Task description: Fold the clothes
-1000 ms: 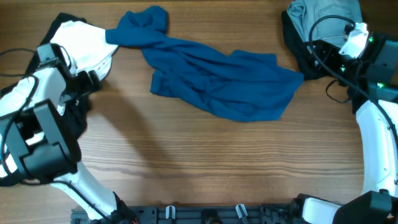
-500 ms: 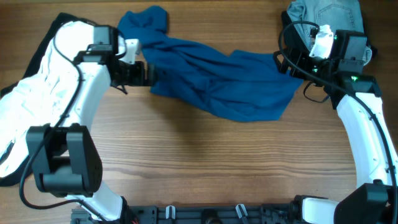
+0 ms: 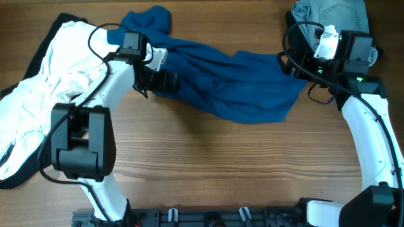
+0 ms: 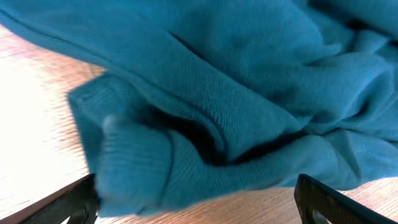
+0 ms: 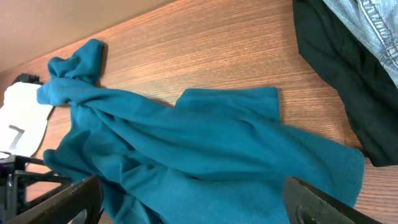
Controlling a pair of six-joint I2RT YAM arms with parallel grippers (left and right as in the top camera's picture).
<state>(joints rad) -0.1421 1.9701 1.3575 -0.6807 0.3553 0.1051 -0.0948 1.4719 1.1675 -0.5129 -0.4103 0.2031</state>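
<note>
I see my left gripper (image 3: 169,81) spread wide at the near left edge of the blue shirt (image 3: 227,79), its fingers (image 4: 68,202) either side of a bunched fold. The shirt lies crumpled across the far middle of the table (image 3: 208,164). My right gripper (image 3: 285,63) hangs parted over the shirt's right end. White cloth (image 3: 38,107) fills the left edge; jeans (image 3: 328,12) sit in the far right corner.
</note>
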